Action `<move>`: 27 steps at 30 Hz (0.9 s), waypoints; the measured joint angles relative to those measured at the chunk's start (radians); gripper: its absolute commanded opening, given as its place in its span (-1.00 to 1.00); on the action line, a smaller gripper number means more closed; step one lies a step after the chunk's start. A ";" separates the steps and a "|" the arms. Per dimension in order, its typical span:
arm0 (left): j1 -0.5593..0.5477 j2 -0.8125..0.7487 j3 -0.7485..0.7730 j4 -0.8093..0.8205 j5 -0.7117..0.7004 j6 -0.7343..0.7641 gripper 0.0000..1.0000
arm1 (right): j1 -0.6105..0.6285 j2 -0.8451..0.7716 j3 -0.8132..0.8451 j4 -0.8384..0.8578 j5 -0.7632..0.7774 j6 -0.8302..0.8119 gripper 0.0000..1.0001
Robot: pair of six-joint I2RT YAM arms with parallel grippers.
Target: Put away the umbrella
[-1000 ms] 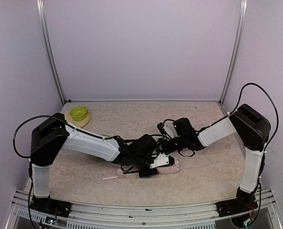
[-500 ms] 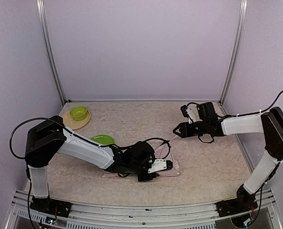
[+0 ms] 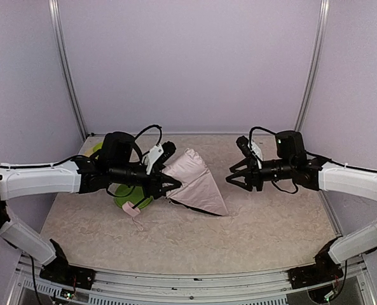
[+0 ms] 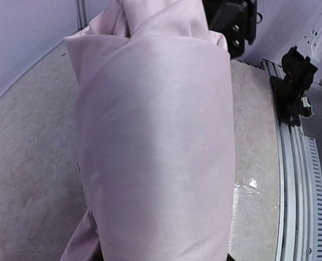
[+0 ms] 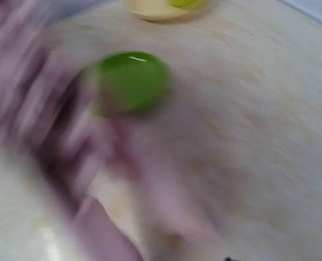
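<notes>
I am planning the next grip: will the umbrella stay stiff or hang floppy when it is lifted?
Probably floppy: the umbrella hangs loose and fanned out from the left gripper. Probably light, since one gripper alone seems to hold it up. Its handle dangles below, so it may swing.

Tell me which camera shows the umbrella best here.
Top external: the whole umbrella shows, pink fabric half spread, gripped by the left tool, handle hanging below. Left wrist shows only pink fabric filling the frame; right wrist is motion-blurred, the umbrella just pink smears.
</notes>
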 measured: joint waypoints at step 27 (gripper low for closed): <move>-0.068 -0.211 -0.047 -0.028 -0.259 -0.064 -1.00 | 0.294 0.219 -0.113 0.710 0.047 0.475 0.60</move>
